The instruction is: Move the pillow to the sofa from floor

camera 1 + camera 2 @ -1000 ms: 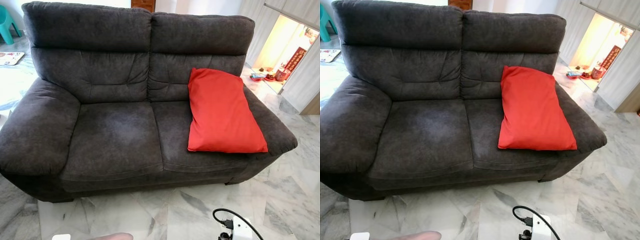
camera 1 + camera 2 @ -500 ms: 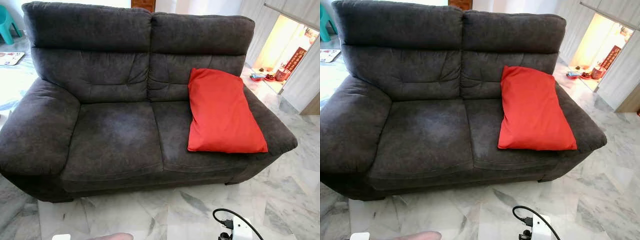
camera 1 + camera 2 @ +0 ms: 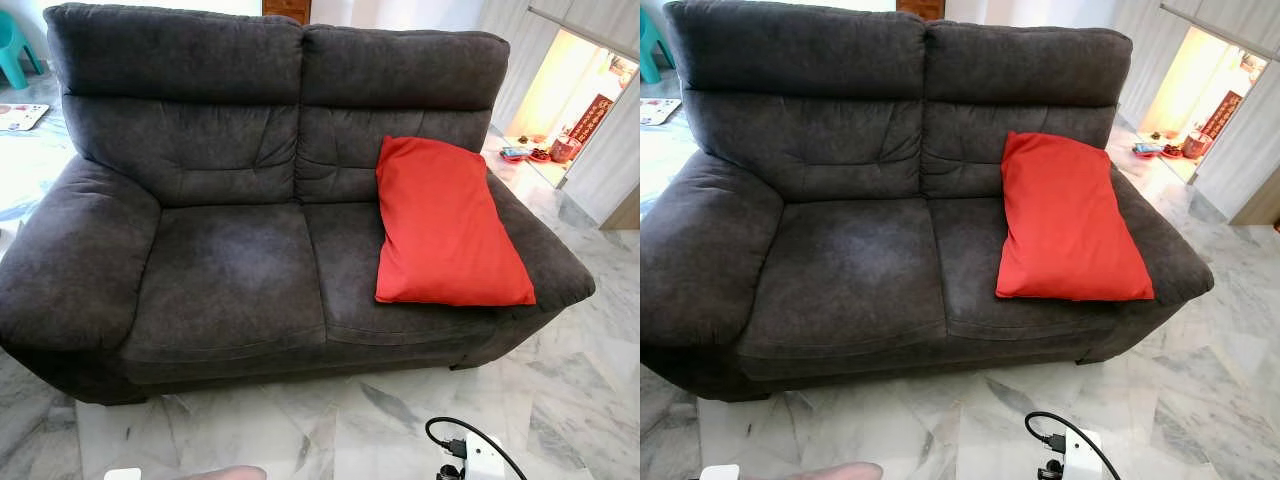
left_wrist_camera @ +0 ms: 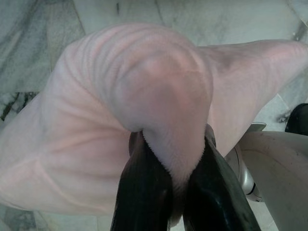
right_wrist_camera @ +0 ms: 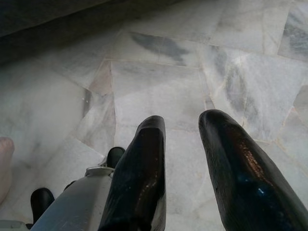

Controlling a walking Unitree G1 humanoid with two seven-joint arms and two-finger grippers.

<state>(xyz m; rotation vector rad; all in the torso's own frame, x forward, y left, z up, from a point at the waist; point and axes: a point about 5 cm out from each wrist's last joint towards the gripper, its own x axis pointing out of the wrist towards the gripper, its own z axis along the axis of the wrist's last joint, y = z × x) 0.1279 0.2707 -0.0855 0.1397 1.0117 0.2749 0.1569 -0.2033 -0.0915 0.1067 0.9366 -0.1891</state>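
A pale pink pillow bulges in front of the left wrist camera, and my left gripper is shut on a fold of its fabric. A sliver of the same pink pillow shows at the bottom edge of the left eye view, low over the marble floor. The dark grey two-seat sofa stands straight ahead, its left seat bare. My right gripper hangs open above the floor tiles, with nothing between its fingers.
A red pillow leans on the sofa's right seat and armrest. My own right arm, white with a black cable, shows above the floor at the lower right. A teal chair stands far left, and a lit doorway is at the right.
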